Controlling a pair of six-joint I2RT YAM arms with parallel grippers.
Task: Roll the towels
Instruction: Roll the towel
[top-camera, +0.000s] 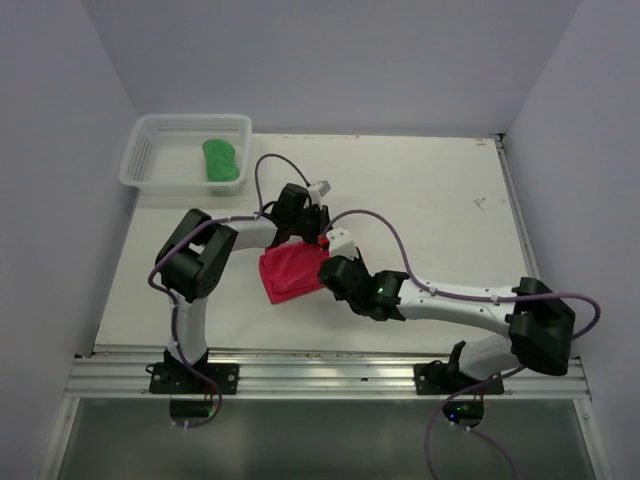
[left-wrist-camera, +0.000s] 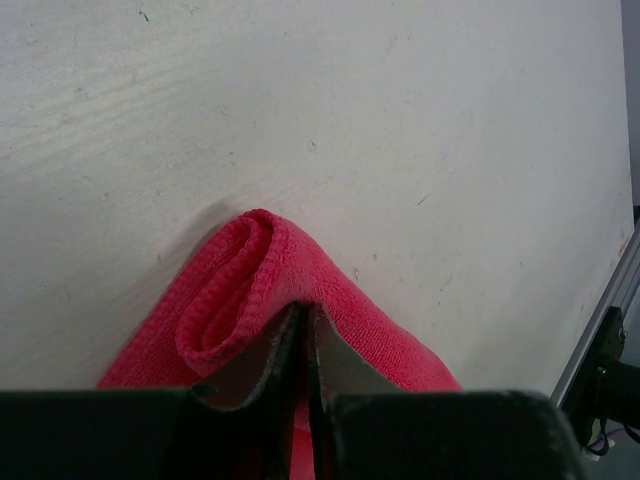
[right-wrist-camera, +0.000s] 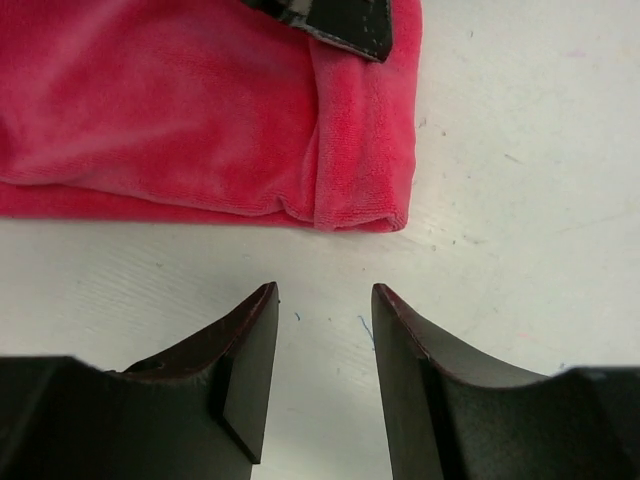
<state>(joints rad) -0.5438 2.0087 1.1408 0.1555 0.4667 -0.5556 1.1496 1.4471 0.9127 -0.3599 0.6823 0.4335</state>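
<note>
A red towel (top-camera: 288, 272) lies folded in the middle of the table. My left gripper (top-camera: 308, 232) is shut on its far right corner, where the cloth curls into a small fold (left-wrist-camera: 235, 285). Its jaws stand pressed together with the towel's edge between them in the left wrist view (left-wrist-camera: 305, 310). My right gripper (right-wrist-camera: 325, 295) is open and empty, just short of the towel's near edge (right-wrist-camera: 200, 120). The left gripper's fingertips (right-wrist-camera: 345, 22) show at the top of the right wrist view. A rolled green towel (top-camera: 221, 161) lies in the white basket (top-camera: 145, 145).
The white basket stands at the table's far left corner. The table's metal front rail (top-camera: 330, 375) runs along the near edge, and grey walls close in left and right. Purple cables (top-camera: 400, 250) loop over both arms.
</note>
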